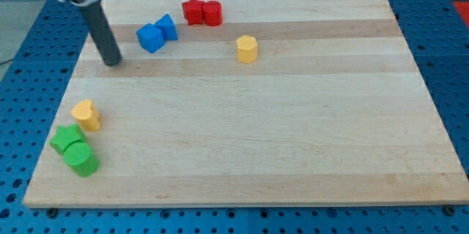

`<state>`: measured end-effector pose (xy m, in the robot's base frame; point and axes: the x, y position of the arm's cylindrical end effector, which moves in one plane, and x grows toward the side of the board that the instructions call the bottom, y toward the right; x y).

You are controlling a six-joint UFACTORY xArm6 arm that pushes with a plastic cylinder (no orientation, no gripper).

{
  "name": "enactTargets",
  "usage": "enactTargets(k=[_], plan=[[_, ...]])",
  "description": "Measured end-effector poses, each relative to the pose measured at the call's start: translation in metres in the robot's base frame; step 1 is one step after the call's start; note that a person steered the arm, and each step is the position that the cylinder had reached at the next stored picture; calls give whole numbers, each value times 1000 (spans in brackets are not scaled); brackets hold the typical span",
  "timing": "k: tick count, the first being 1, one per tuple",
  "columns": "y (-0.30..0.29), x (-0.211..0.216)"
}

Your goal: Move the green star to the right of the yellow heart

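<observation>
My tip (113, 63) bare, touching nothing, upper left. Green star (67, 139) lower left, apparently touching yellow heart (87, 115) from below; approach from its left likely needed.

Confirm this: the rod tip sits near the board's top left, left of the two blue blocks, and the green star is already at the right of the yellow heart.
Not quite. In the camera view my tip does sit near the top left, left of the blue blocks. But the green star lies below the yellow heart, slightly to its left, not at its right.
</observation>
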<state>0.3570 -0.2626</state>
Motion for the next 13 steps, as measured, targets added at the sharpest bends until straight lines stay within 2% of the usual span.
enactTargets(k=[1,2,3,5,6,8,9,11,12,13], plan=[[-39,2],[-42,6],[-42,60],[-41,195],[3,196],[79,119],[80,118],[46,109],[71,78],[126,63]])
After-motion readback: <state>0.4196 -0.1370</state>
